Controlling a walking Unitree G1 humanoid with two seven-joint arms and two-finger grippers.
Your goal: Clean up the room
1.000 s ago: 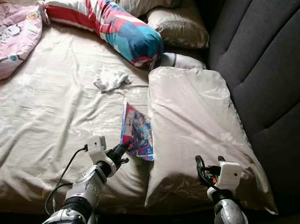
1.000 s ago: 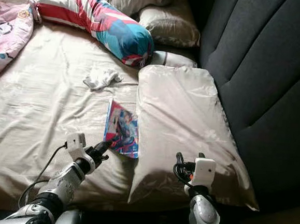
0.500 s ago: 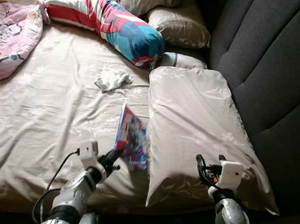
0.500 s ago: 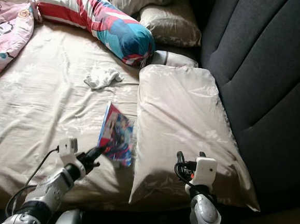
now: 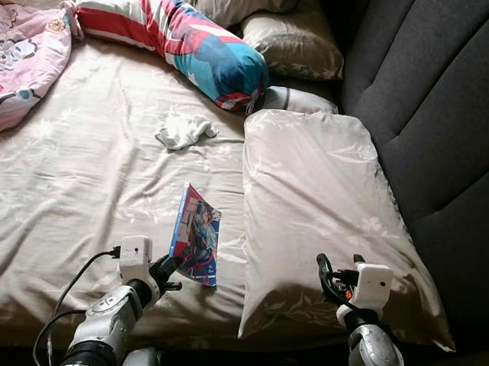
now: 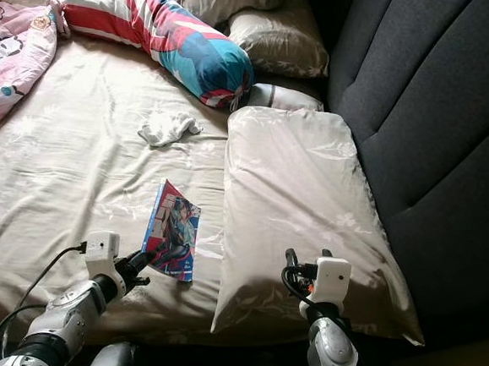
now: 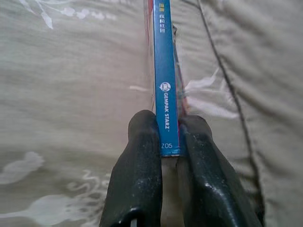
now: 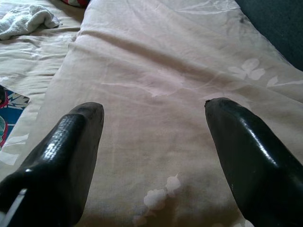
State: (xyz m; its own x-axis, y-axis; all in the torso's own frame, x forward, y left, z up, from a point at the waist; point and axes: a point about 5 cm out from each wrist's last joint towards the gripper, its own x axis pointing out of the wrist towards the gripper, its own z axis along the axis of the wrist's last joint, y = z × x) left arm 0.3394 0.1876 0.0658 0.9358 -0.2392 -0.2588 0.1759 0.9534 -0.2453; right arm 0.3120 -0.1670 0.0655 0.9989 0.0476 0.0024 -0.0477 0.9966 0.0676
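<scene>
The left gripper point(image 7: 169, 142) is closed on the near end of the comic book point(image 5: 196, 244), pinching it at the spine. The book stands on edge on the bed point(image 5: 84, 179), its long axis running straight ahead of the left gripper, away from the robot. The large pillow point(image 5: 318, 214) lies just beside it on the right. The right gripper point(image 8: 151, 137) hangs with fingers spread over that pillow's near end, empty. The left arm already controls the book.

two silver-grey jointed arms. each wrist carries a white camera block. left gripper point(image 5: 170, 270) and right gripper point(image 5: 337, 273) have long, glossy black fingers. black cables loop from both wrists.
</scene>
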